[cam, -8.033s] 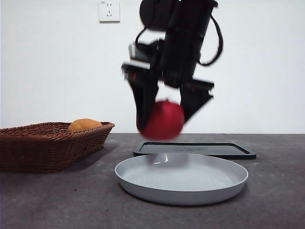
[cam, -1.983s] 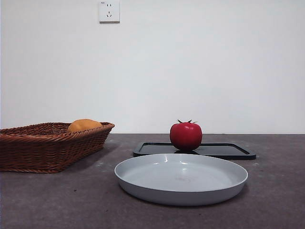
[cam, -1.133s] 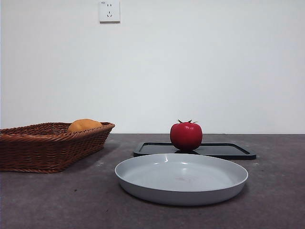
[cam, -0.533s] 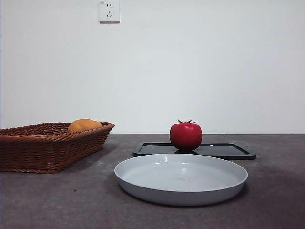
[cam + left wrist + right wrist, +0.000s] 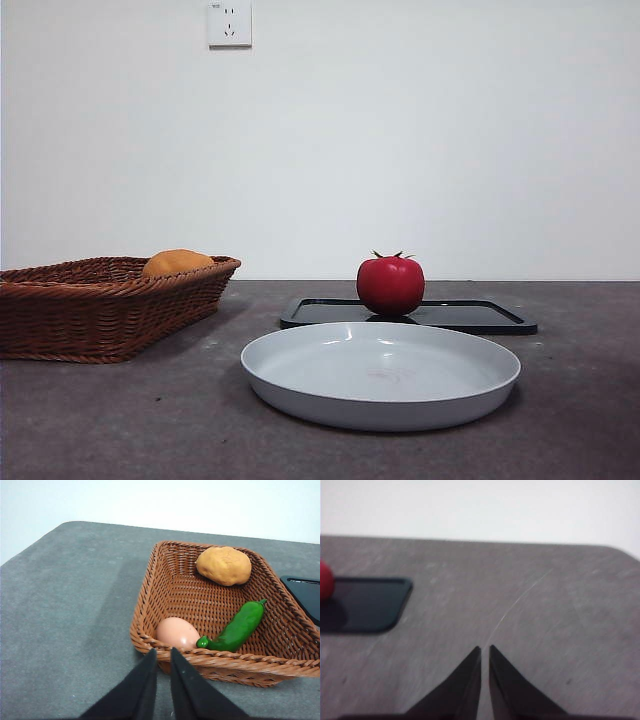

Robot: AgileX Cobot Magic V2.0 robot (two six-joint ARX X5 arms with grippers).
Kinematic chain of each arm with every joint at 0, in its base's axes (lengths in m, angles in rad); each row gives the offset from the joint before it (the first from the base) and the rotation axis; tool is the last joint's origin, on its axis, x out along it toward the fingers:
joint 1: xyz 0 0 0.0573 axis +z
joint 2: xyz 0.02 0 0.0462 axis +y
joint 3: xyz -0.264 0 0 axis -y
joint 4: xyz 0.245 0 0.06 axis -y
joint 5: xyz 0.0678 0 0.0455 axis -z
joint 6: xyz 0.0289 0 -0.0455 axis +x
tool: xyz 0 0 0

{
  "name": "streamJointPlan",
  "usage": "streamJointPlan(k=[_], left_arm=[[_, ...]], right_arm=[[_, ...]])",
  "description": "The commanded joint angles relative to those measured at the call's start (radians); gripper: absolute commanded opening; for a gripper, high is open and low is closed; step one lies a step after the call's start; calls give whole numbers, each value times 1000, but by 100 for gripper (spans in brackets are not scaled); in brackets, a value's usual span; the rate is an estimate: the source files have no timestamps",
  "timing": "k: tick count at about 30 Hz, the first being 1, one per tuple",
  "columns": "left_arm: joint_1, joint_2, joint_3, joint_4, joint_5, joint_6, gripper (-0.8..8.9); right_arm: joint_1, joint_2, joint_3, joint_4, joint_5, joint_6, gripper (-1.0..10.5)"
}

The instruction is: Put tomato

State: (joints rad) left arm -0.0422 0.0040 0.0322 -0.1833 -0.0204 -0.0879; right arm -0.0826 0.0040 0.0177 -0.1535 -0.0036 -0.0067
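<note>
On the black tray point(image 5: 470, 316), upright with its green stem up, sits the tomato point(image 5: 390, 284), at 12 o'clock from the grey plate point(image 5: 380, 400) and apart from it. At 9 o'clock stands the basket point(image 5: 100, 320), holding an orange fruit point(image 5: 223, 565), a green pepper point(image 5: 235, 628) and an egg point(image 5: 177, 632). The left gripper point(image 5: 163, 655) hangs near the basket's rim, jaws nearly together, holding nothing. The right gripper point(image 5: 485, 651), jaws likewise narrow and empty, hovers over bare table point(image 5: 560, 620), well clear of the tray.
</note>
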Motion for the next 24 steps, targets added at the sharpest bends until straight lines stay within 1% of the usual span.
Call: streamJointPlan(k=[1,24], left_arm=[[0,-1,-21,-6,-3,8,41],[0,-1,-21,-6,-3,8,41]], right_arm=[[-2,0,-8,-26,-11,0,20],[-3,0,-6,-3,-11,-5,20]])
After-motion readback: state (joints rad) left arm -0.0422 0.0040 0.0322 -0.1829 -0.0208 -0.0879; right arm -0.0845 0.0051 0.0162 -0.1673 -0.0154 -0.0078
